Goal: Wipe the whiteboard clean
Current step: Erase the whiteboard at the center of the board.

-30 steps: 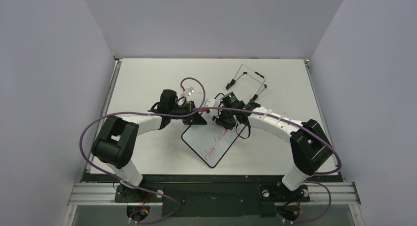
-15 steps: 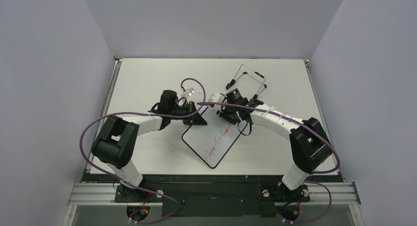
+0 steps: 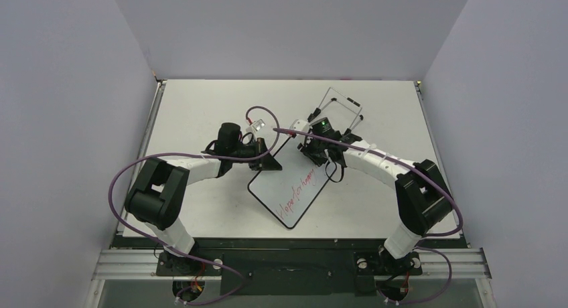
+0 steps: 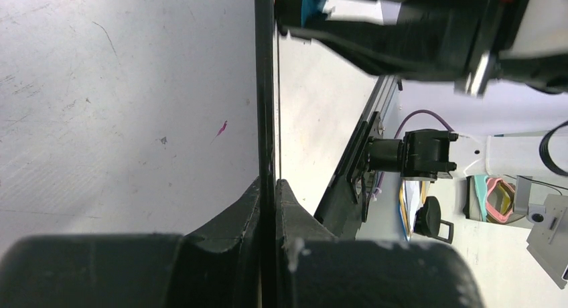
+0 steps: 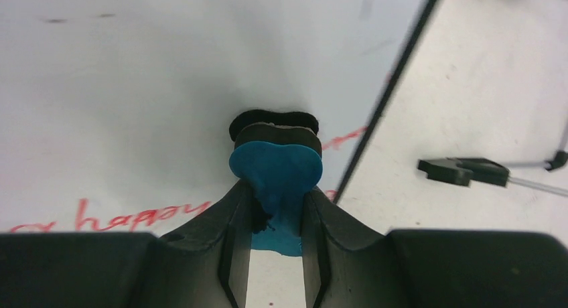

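Whiteboard: held up off the counter at its far left edge, turned so one corner points toward the arm bases; thin black rim, white face.
Red writing: one handwritten line along the whiteboard's right-hand side; the rest of the face looks bare.
Left end effector: at the whiteboard's far left edge, closed on the rim; in the left wrist view both fingers pinch the thin black edge between them.
Right end effector: over the whiteboard's far right corner, closed on a blue eraser.
Eraser: held between the right fingers, its black pad pressed against the whiteboard's face, just inside the right rim and beside the end of the red line.
Wire stand: on the counter beyond the whiteboard's far right corner, apart from it; one black foot shows just outside the rim in the right wrist view.
Whether the whiteboard lies quite flat: no, its far left edge is raised.
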